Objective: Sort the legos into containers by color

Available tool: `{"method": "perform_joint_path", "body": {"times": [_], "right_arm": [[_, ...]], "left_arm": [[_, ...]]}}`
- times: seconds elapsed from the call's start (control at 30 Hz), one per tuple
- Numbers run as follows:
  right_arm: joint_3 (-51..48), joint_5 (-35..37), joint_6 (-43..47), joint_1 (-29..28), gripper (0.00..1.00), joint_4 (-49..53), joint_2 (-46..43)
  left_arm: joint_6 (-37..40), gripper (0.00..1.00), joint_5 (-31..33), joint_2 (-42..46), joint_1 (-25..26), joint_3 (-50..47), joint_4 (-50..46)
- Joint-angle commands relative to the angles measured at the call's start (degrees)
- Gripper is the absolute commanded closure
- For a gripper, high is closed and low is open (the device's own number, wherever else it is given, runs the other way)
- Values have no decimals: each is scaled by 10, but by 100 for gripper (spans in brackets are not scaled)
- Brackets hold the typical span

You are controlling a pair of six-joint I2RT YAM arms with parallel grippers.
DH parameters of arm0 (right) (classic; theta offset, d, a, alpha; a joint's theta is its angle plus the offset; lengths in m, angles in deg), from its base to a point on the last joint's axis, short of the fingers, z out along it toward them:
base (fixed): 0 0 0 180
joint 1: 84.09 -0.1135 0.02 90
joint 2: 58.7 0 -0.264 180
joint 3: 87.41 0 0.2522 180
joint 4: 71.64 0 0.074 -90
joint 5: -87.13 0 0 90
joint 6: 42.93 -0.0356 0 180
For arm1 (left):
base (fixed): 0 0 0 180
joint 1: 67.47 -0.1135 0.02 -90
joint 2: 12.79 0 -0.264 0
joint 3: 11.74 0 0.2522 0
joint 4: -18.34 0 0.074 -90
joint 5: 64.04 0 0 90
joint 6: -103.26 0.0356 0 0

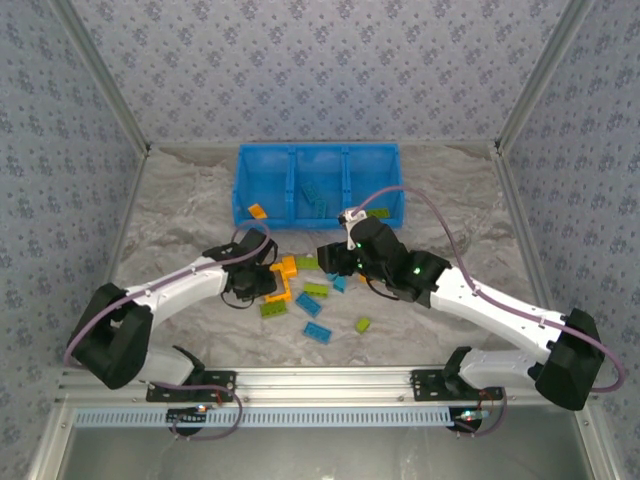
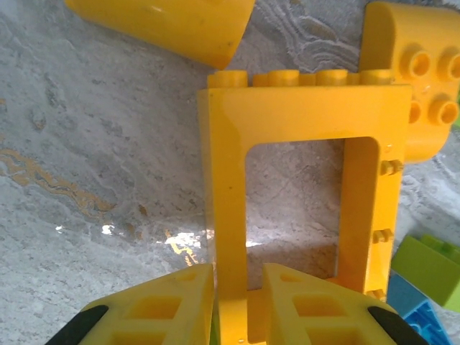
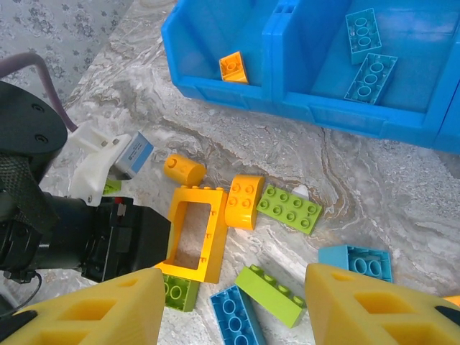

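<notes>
Marble-patterned table (image 1: 450, 200) spread wide, and at its far side the long blue bin (image 1: 265, 175) with three compartments side by side: an orange brick (image 3: 233, 67) sits in the left one, two blue bricks (image 3: 370, 75) in the middle one, a lime brick (image 1: 378, 212) in the right one. Both arms reach in over the loose pile in front of it, the left arm (image 1: 170, 290) from the left, the right arm (image 1: 500, 300) from the right. The right gripper (image 3: 233, 277) hovers above the bricks, fingers spread wide, nothing between them. The left gripper (image 2: 237, 277) is low over the table, fingers narrow, flanking one long rail of the orange frame piece (image 2: 230, 180) at its near end; whether they actually pinch it, I cannot tell. That frame lies flat, opening up, table showing through, long axis pointing away from the fingers toward the bin, studs on its far short end. An orange curved brick (image 3: 244, 201) touches its far corner, a lime green eight-stud brick (image 3: 290, 208) lies just beside that, and an orange round piece (image 3: 185, 169) rests near the frame's far end
</notes>
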Motion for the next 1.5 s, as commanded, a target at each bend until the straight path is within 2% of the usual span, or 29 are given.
{"method": "perform_joint_path", "body": {"times": [0.0,0.13,0.33,0.43,0.6,0.7,0.83,0.97,1.23,1.37,1.47], "right_arm": [[1,7,-7,-3,43,8,-11],[1,10,-7,-3,43,10,-10],[1,5,-7,-4,43,12,-13],[-8,1,3,-9,44,-5,-28],[-13,8,25,-29,43,-41,-70],[4,17,33,-32,41,-34,-74],[23,25,39,-32,41,-34,-68],[46,40,46,-32,41,-25,-54],[45,71,63,-31,39,-76,-45],[37,105,89,-27,36,-132,-25],[61,99,104,-14,35,-153,8]], "left_arm": [[7,76,23,-6,6,-5,-19],[11,76,25,-20,11,-2,-11],[16,94,50,-21,25,21,-35],[20,100,96,7,40,48,-78],[66,100,172,55,48,141,-184],[131,100,175,38,16,218,-210],[227,100,150,-47,-53,331,-202],[298,100,154,-175,-104,475,-196],[360,100,120,-417,-164,763,-239],[367,100,84,-477,-175,820,-235],[370,100,76,-507,-178,839,-229]]}}
